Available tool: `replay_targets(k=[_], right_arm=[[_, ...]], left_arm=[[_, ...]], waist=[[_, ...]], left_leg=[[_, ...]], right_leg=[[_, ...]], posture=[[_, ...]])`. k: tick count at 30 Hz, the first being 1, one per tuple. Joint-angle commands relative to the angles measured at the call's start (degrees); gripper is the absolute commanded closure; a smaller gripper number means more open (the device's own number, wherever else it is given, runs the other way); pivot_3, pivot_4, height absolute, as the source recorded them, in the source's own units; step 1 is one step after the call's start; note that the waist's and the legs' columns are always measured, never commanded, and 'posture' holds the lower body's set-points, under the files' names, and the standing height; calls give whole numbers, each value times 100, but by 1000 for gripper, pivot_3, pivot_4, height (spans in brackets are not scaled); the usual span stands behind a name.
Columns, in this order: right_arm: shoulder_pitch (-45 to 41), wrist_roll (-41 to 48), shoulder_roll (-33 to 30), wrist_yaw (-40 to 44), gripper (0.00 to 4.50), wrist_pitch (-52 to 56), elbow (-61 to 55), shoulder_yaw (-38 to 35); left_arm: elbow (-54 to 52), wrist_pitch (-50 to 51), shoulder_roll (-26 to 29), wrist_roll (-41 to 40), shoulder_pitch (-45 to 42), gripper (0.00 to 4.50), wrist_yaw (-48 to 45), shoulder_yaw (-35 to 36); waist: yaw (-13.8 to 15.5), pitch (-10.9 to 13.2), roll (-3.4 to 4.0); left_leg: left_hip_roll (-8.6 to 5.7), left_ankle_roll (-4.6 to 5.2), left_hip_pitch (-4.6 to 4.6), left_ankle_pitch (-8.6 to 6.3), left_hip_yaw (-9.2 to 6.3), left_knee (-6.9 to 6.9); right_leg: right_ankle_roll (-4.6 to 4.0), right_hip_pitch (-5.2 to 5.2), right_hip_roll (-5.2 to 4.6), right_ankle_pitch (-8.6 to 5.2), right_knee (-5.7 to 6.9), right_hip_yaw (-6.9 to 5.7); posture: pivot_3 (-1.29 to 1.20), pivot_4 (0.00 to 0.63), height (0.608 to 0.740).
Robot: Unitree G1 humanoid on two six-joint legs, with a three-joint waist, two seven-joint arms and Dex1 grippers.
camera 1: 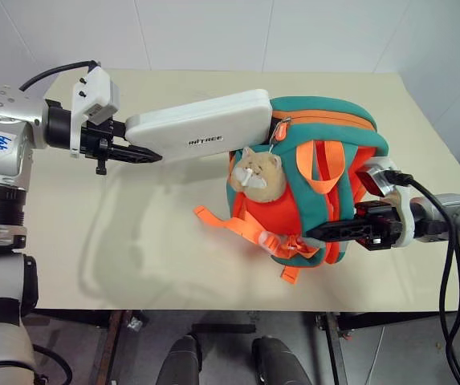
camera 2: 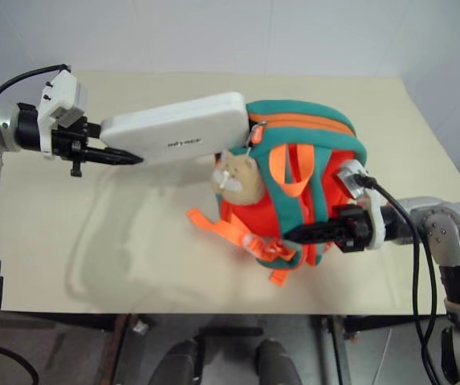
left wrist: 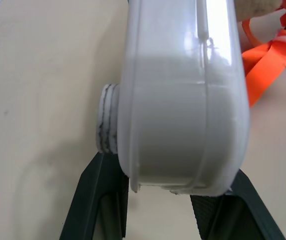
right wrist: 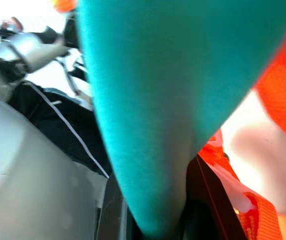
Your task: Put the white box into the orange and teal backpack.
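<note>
Item one, on my left: the left gripper (camera 1: 133, 152) is clamped on one short end of the white box (camera 1: 201, 127), which I see lifted off the beige table (camera 1: 133, 257), stretched out nearly level, its far end just at the zippered top of the orange and teal backpack (camera 1: 326, 172). Item two, on my right: the right gripper (camera 1: 330, 231) is closed on a teal edge of the backpack low on its side, the bag standing on the table with its tan plush animal head (camera 1: 255, 175) facing me and orange webbing straps (camera 1: 230, 222) trailing onto the tabletop.
</note>
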Motion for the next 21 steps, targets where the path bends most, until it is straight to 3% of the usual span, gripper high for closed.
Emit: replay_targets(k=[1, 15, 21], right_arm=[[-128, 421, -74, -108, 4361, 199, -207, -389], [-57, 573, -193, -280, 4361, 232, -239, -401], [-9, 462, -230, -201, 4361, 74, -190, -281]], left_arm=[[274, 312, -29, -269, -476, 3210, 58, 502], [414, -369, -6, 235, -273, 3210, -935, -12], [380, -660, -78, 460, -414, 3210, -1208, -652]], waist=[[-5, 1, 1], [2, 7, 10], [-8, 7, 10]], left_leg=[[0, 0, -1, 0, -1, 0], [-1, 1, -16, -2, -1, -2], [-3, 2, -16, -2, -1, 1]], right_leg=[[0, 0, 0, 0, -1, -1], [2, -15, -3, -11, 0, -1], [3, -14, -4, -10, 2, 0]], posture=[[0, 150, 740], [0, 150, 740], [0, 150, 740]])
